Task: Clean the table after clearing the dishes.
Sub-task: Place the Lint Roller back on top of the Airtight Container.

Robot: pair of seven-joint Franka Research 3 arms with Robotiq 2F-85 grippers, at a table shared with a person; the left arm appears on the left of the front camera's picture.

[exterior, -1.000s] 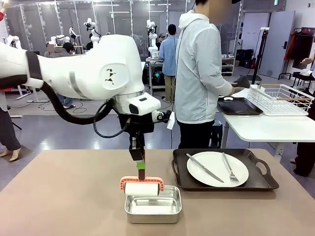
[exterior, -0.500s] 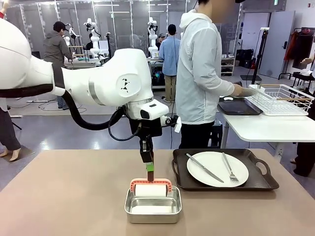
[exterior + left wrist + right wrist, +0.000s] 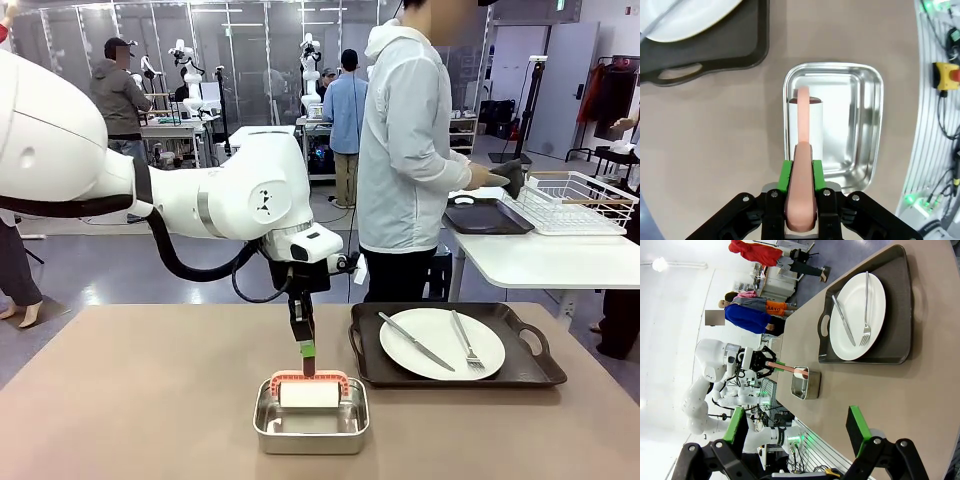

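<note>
Here, the left tool is clenched on the salmon-pink handle of a cleaning roller, its green pads pinching the handle from both sides. The roller hangs handle-up, with its white roll down inside the small steel pan. Whether the roll touches the pan's floor cannot be told. The pan sits at the near middle of the taupe bench. Just to its right, a dark handled tray carries a white dinner plate with a knife and a fork lying on it. The right tool hovers released, jaws wide, near the bench's right end. Beyond the far edge a person faces a white side table that holds another dark tray and a white wire basket.
</note>
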